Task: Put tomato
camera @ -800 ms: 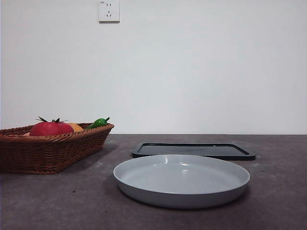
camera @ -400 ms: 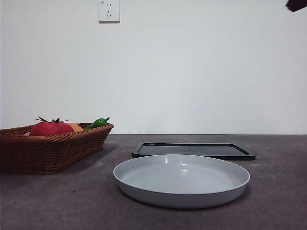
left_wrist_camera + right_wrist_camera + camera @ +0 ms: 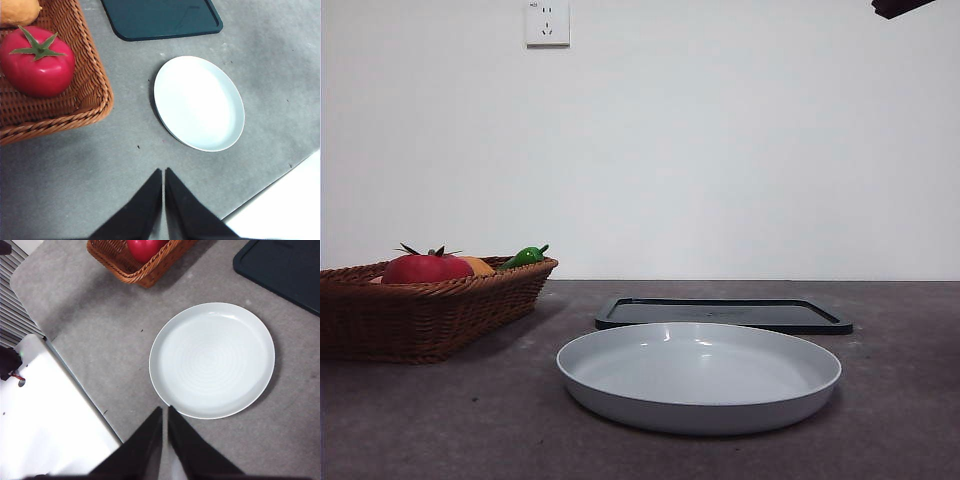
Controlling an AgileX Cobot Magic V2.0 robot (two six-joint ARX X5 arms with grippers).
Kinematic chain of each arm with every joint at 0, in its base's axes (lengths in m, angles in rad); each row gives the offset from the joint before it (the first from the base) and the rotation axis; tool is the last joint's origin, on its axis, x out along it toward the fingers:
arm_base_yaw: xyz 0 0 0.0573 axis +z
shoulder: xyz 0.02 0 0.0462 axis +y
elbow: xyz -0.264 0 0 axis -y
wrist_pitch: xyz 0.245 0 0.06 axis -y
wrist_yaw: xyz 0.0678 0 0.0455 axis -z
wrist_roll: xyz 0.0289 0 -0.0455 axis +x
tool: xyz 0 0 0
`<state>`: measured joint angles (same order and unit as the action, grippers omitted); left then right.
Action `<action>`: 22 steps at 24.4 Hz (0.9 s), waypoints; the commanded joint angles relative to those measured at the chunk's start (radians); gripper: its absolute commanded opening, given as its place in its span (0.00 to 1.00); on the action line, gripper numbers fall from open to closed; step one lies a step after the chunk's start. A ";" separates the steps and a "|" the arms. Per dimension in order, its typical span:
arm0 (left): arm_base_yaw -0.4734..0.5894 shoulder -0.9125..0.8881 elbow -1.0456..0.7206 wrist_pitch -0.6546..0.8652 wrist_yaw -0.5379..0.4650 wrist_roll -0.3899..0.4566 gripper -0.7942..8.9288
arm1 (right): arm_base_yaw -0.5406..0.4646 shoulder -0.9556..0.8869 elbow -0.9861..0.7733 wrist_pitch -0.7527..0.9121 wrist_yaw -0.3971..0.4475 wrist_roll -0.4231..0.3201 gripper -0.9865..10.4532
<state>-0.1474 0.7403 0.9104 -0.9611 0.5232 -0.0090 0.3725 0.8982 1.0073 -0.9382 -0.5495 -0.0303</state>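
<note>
1. A brown wicker basket sits at the left of the grey table, and the tomato lies inside it, red and glossy, with its dark green calyx up.
2. In the basket behind the tomato rest an orange fruit and a small green pepper, the pepper by the far rim.
3. The left gripper hangs high above bare table near the basket's corner, its two black jaws pressed together and holding nothing.
4. A white plate lies in the middle of the table, apart from the basket.
5. Just behind the plate lies a flat black tray.
6. The right gripper hovers high above the plate's near rim, jaws closed against each other and empty.
7. A dark arm tip shows at the front view's top right corner.
</note>
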 commanded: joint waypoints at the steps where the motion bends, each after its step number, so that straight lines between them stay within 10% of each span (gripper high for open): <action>1: -0.003 0.006 0.021 0.010 0.003 0.016 0.12 | 0.005 0.009 0.022 0.011 0.000 -0.014 0.09; 11: -0.003 0.006 0.021 0.012 0.003 0.005 0.51 | 0.005 0.009 0.022 0.013 0.000 -0.011 0.45; 22: -0.003 0.014 0.021 0.066 -0.007 0.005 0.60 | 0.005 0.009 0.022 0.018 0.000 -0.007 0.47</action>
<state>-0.1482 0.7444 0.9104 -0.9173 0.5205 -0.0093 0.3725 0.8982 1.0073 -0.9306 -0.5495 -0.0303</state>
